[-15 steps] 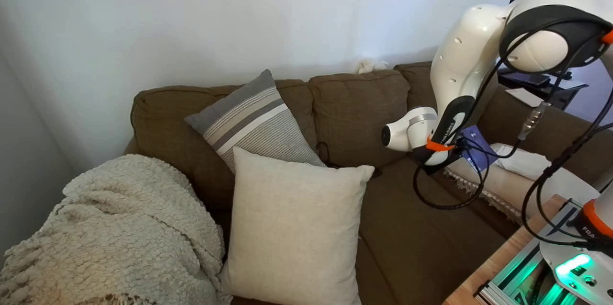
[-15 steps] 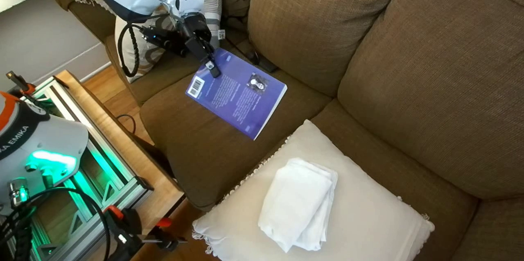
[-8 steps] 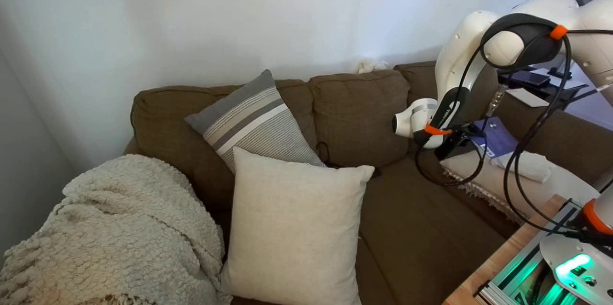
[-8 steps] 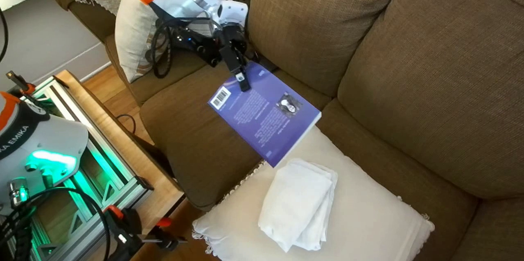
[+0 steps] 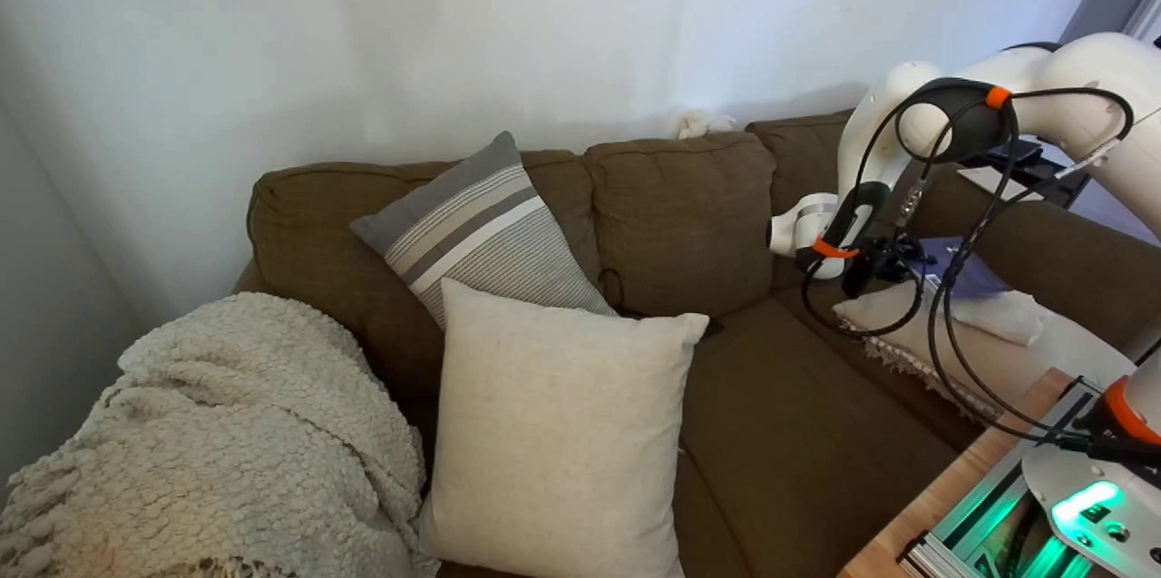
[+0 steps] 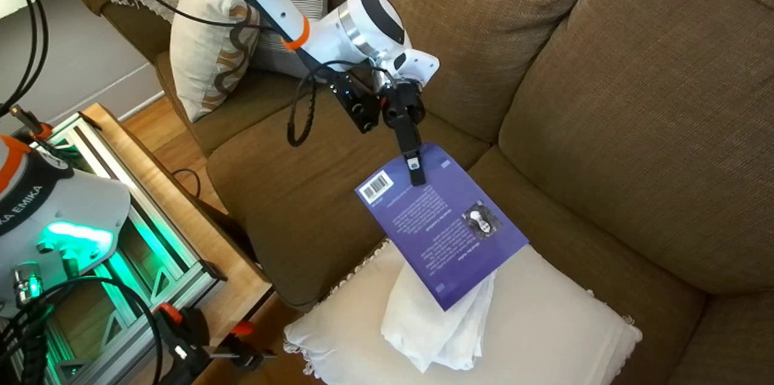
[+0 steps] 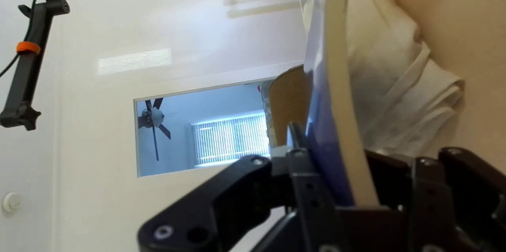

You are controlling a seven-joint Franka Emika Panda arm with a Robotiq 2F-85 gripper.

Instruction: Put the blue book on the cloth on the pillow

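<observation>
Purple-blue, one book (image 6: 440,225) sits pinched between the two fingers (image 7: 314,200) of my gripper (image 6: 417,173), one finger lying across its back cover near the barcode (image 6: 376,186), the other against the opposite face. Its free end reaches out ahead of the fingers, above one folded white cloth (image 6: 429,330); I can't tell whether book and cloth touch. That cloth rests on one cream pillow (image 6: 544,318) with a tasselled edge, below and ahead of the fingers.

What bears the soft things is one brown sofa (image 6: 284,210). I count three pillows on it in both exterior views: the cream one ahead of the fingers, and two behind them, a striped pillow (image 5: 490,242) and an off-white pillow (image 5: 562,433). One fleecy blanket (image 5: 236,442) lies heaped behind the fingers too, well apart from them. Off to one side of the fingers, one wooden table (image 6: 184,216) bears one metal frame (image 6: 134,191).
</observation>
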